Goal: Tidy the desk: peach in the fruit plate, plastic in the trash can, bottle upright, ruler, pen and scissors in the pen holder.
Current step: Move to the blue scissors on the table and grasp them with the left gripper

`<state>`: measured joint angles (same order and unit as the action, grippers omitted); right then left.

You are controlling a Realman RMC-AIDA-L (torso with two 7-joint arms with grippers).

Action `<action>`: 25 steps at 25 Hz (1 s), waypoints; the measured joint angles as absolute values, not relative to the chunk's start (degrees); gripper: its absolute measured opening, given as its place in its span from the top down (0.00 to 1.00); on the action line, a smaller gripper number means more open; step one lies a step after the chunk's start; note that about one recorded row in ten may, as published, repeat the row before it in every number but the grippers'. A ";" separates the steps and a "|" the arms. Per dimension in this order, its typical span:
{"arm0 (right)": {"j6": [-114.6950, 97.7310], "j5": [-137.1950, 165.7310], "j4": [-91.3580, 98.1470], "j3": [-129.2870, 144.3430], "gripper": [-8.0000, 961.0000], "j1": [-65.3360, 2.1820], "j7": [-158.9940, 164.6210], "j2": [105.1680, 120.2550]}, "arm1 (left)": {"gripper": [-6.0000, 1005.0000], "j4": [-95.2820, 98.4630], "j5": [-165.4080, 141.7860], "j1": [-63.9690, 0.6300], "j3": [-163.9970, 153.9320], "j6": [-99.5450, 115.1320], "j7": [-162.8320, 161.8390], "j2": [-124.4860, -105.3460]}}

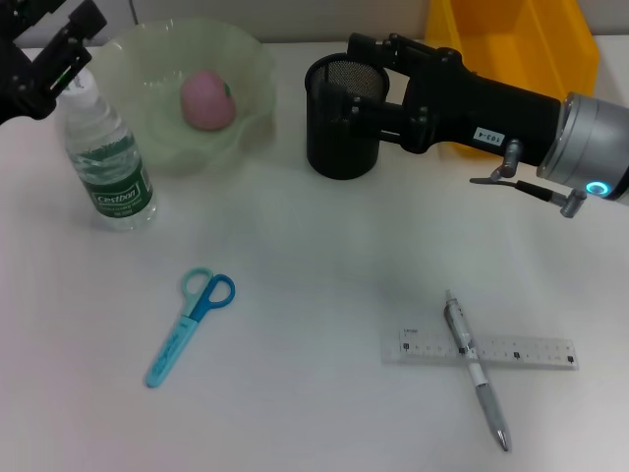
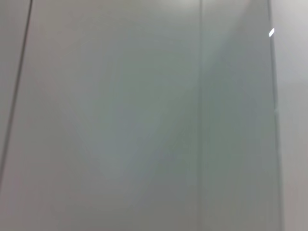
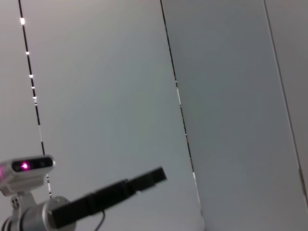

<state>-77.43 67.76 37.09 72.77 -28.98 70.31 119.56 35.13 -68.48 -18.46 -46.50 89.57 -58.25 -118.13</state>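
Observation:
A pink peach (image 1: 207, 99) lies in the pale green fruit plate (image 1: 147, 118) at the back left. The clear water bottle (image 1: 110, 162) stands upright beside the plate, and my left gripper (image 1: 61, 54) is partly closed at its cap. My right gripper (image 1: 350, 75) reaches in from the right, open, with its fingers over the black mesh pen holder (image 1: 341, 138). Blue scissors (image 1: 192, 324) lie flat at the front left. At the front right a silver pen (image 1: 477, 369) lies across the clear ruler (image 1: 521, 350). Some plastic is in view.
A yellow bin (image 1: 521, 44) stands at the back right, behind the right arm. The left wrist view shows only a plain wall. In the right wrist view the left arm (image 3: 96, 199) shows far off against a wall.

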 joint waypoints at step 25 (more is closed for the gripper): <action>-79.25 67.76 37.08 72.37 0.26 -23.43 70.49 119.33 | 0.51 70.11 -104.41 -16.60 -55.82 101.49 -110.65 -118.47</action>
